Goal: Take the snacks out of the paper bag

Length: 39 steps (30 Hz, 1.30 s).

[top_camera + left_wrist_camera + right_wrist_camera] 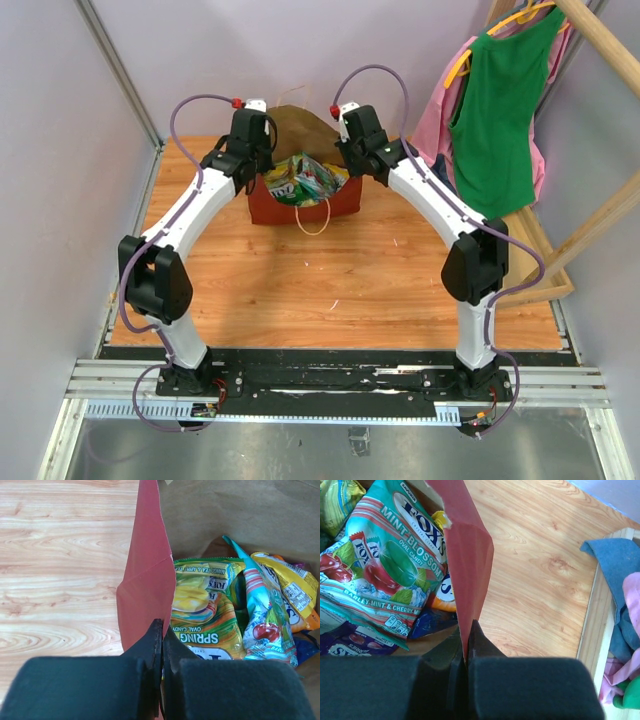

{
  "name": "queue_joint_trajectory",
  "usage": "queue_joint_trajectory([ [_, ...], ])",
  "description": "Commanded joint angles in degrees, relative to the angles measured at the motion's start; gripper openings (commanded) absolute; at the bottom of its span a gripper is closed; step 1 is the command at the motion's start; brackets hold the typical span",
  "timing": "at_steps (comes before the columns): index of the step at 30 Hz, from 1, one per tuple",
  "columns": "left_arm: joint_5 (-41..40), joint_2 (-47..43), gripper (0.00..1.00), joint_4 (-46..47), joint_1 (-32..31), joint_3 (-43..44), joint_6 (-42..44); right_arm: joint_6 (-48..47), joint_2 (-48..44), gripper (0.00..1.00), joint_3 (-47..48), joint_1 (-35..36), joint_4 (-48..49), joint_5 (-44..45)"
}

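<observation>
Left pincer (161, 630): closed on the red side wall of the paper bag (147, 580), the rim nipped between its tips.
Right pincer (467, 647): closed on the opposite wall, which rises straight ahead of its tips.
Snacks (305, 180): inside the bag, between the two pincers. The green-yellow packet (205, 615) lies just inside the left tips and the teal-white packet (385, 560) just inside the right.
Tear risk: pulling the pincers apart may rip the thin paper at either pinch.
Tip risk: lifting may raise the whole bag and spill the packets.
Reach risk: with both pincers occupied, neither can fetch a packet, and letting go may let that wall fold inward.
</observation>
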Motion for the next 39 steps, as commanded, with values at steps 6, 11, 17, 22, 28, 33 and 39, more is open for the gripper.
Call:
queue_joint_trajectory([
  [6, -0.3, -5.7, 0.01, -0.4, -3.3, 3.0, 1.7, 1.8, -12.1, 0.01, -3.3, 1.1, 2.0, -0.4],
  [11, 1.4, -11.2, 0.01, -0.8, -5.5, 2.2, 1.7, 1.3, -17.6, 0.01, -5.3, 3.3, 2.0, 1.4],
  [17, -0.4, -13.8, 0.01, -4.3, -8.0, 3.1, 1.5, 2.0, -22.0, 0.01, -6.2, 5.0, -0.1, 2.0],
  [22, -1.9, -11.7, 0.01, -3.8, -8.2, 2.5, 1.7, 1.5, -22.2, 0.01, -6.7, 5.4, -0.1, 3.1],
  [28, -4.4, 0.1, 0.01, -2.8, -8.2, 10.8, 4.7, -3.5, -14.2, 0.01, 0.2, 5.2, -0.9, 8.5],
  [33, -11.3, 16.2, 0.00, -3.1, -7.9, 32.5, 10.3, -7.4, -4.5, 0.01, 14.2, 2.9, 0.1, 5.6],
  [39, -15.6, 20.7, 0.01, 8.9, -7.5, 37.7, 15.6, -8.8, -1.4, 0.01, 15.7, 0.2, 7.2, 3.0],
])
